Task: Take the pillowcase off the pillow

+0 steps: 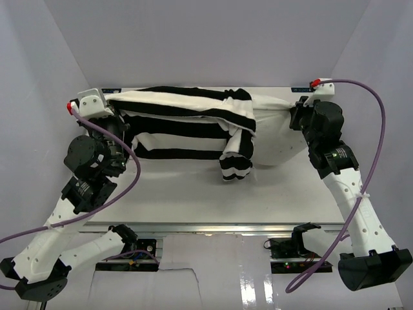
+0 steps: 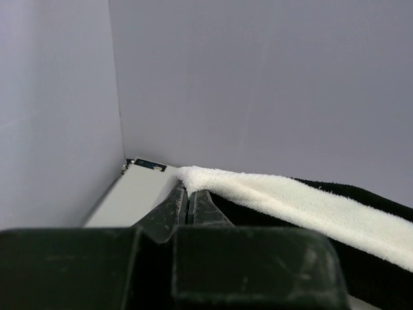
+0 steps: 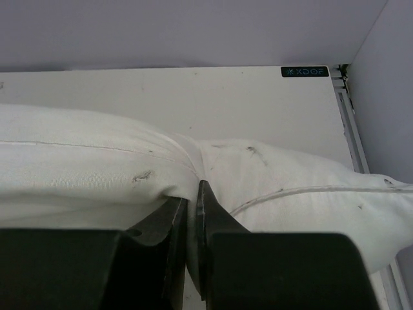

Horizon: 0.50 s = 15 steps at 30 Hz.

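Observation:
The black-and-white striped pillowcase [image 1: 181,123] hangs in the air above the table, stretched to the left and bunched near the middle. The off-white pillow [image 1: 277,135] shows bare at its right end. My left gripper [image 1: 111,102] is shut on the pillowcase's far left corner, seen as fluffy white fabric [image 2: 271,194] in the left wrist view, where my left gripper [image 2: 188,194] pinches its end. My right gripper [image 1: 298,116] is shut on a fold of the pillow [image 3: 97,168] at its right end; in the right wrist view my right gripper [image 3: 191,194] has cloth between the fingers.
The white table [image 1: 213,194] is boxed in by grey walls at the back and both sides. The left wall [image 2: 51,110] is close beside my left gripper. The table's back right corner [image 3: 335,71] is near my right gripper.

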Motion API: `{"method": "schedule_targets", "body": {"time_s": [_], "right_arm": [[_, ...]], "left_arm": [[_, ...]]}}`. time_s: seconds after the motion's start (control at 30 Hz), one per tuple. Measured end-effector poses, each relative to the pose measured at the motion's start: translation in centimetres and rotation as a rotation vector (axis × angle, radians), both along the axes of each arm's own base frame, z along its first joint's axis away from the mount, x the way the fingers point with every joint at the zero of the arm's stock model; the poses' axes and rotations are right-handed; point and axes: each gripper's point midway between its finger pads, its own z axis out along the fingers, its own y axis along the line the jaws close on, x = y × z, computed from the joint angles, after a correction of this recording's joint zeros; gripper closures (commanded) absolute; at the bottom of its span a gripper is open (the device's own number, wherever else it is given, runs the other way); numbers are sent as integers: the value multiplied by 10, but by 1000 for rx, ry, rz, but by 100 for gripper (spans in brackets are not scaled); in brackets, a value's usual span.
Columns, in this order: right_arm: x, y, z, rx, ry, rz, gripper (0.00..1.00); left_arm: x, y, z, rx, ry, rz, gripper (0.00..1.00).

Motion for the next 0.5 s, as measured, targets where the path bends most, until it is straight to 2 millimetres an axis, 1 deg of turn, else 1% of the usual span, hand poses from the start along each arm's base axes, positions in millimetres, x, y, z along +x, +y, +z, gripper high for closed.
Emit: {"method": "schedule_targets", "body": {"time_s": [0.07, 0.13, 0.23, 0.33, 0.37, 0.43, 0.5], "right_arm": [[0, 0, 3, 10, -4, 3, 92], [0, -1, 4, 15, -4, 6, 92], [0, -4, 3, 17, 7, 8, 92], [7, -11, -3, 8, 39, -13, 92], [12, -13, -7, 2, 54, -24, 92], [23, -17, -19, -11, 93, -39, 92], [33, -17, -36, -24, 138, -39, 92]], "left_arm": [[1, 3, 6, 28, -13, 27, 100], [5, 2, 8, 56, -11, 47, 100], [18, -5, 0, 95, 26, 81, 100], [36, -16, -19, 122, 86, 107, 100], [43, -21, -28, 135, 116, 107, 100], [56, -29, -48, 145, 175, 104, 100], [77, -38, -71, 155, 257, 77, 100]]}}
